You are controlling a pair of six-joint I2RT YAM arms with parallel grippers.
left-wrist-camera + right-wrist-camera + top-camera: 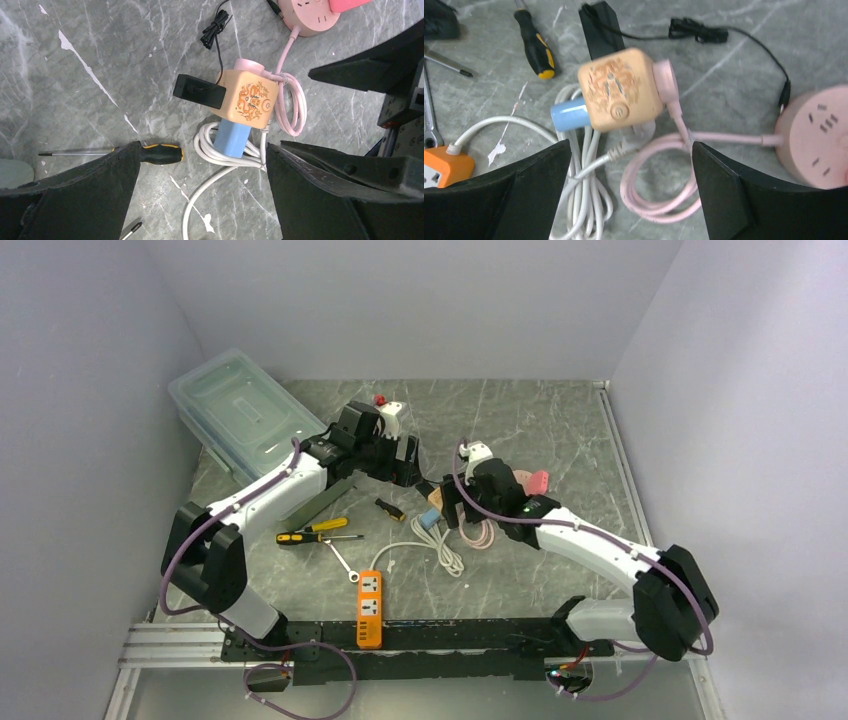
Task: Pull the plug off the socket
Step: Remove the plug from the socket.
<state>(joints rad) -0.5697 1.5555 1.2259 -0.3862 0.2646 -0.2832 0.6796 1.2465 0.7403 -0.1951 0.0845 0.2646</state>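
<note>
1. We are finding the cube socket [247, 97] lying on the worktop [540, 420], near its centre, between the two arms.
2. We are seeing a black plug [199, 91], a blue plug [232, 137] and a pink plug [245, 64] seated in three separate faces of the cube socket.
3. We are seeing a white plug [641, 132] showing at the cube's lower edge in the right wrist view; we cannot tell whether it is seated.
4. We are tracing the white cable [200, 137], which is lying coiled beside the blue plug, and the pink cable [300, 107], which is looping to a round pink socket [307, 15].
5. We are reading the left end effector [202, 150] as hovering above the cube socket with its fingers spread wide and gripping nothing.
6. We are reading the right end effector [631, 145] as hovering above the same cube socket, its fingers likewise spread and holding nothing.
7. We are noting a screwdriver [160, 153] lying near the white cable, and an orange strip [370, 608] at the near edge.
</note>
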